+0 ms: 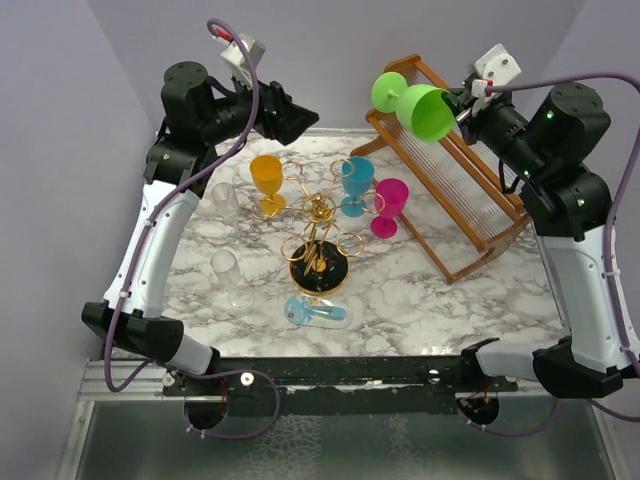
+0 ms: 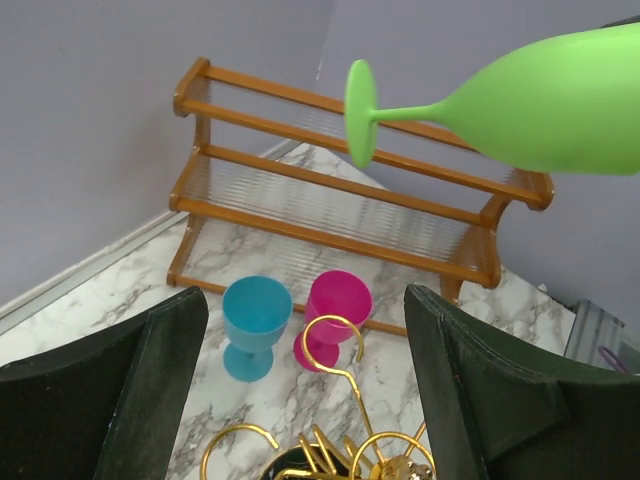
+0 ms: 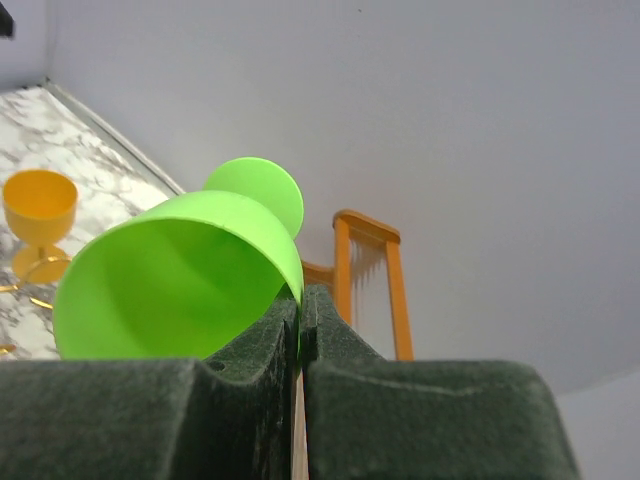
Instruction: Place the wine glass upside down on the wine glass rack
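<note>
Nearest the arm bases, a pale blue glass (image 1: pixel 318 312) lies on its side on the marble surface (image 1: pixel 480 300), just in front of the wine glass rack (image 1: pixel 320 245). The rack is a gold wire tree on a round black base, standing upright mid-surface with its ring arms spread out. Left of it is a clear glass (image 1: pixel 232 278), upright as far as I can tell, and a second clear glass (image 1: pixel 225 200) sits further back by the left arm. Behind the rack are three glasses, mouths up: a yellow glass (image 1: pixel 267 180) at left close to a ring arm, a teal glass (image 1: pixel 356 183) in the middle and a magenta glass (image 1: pixel 389 205) just right of it, the last two side by side. Further back right is a wooden slatted rack (image 1: pixel 450 190), set at an angle toward the far corner. The green wine glass (image 1: pixel 415 105) is in the air over the far end of that wooden rack, tipped on its side, foot pointing left and bowl mouth toward the right arm, well apart from the gold rack and not touching the surface. The right claw (image 1: pixel 460 102) is clenched on the bowl's rim, and the wrist view shows the rim pinched between both pads. The left claw (image 1: pixel 300 115) is raised at far left above the surface, fingers spread wide, gripping nothing and aimed toward the rack area.
</note>
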Available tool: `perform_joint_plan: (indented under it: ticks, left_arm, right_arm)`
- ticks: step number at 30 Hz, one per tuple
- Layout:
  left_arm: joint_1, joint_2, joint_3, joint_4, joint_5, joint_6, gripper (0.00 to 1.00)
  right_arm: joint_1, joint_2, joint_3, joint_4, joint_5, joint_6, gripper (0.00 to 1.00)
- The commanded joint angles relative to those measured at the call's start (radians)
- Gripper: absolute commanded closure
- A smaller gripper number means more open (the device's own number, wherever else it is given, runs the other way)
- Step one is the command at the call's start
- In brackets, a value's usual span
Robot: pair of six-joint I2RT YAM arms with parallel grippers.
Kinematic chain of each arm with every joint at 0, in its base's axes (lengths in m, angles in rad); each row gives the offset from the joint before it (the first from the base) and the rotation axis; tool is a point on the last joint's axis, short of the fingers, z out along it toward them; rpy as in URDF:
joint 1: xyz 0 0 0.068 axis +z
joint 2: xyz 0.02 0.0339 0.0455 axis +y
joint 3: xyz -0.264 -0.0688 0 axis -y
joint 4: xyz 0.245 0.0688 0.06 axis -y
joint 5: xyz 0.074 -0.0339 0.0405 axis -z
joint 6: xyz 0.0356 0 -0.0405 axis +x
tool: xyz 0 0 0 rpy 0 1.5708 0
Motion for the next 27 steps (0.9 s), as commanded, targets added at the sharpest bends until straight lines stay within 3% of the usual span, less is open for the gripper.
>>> perform_joint_plan:
  ticks: [1, 20, 27]
  left_arm:
    - [-0.03, 0.046, 0.064, 0.058, 0.025, -0.074, 0.19]
    - [-0.034, 0.128, 0.123, 0.133, 0.053, -0.213, 0.19]
    - [-0.033, 0.14, 0.111, 0.124, 0.022, -0.223, 0.33]
  right_arm:
    - [0.006, 0.06, 0.085, 0.077, -0.091, 0.127, 0.99]
    - [0.006, 0.292, 0.316, 0.025, -0.302, 0.279, 0.99]
    - [0.006, 0.316, 0.339, 0.009, -0.344, 0.299, 0.99]
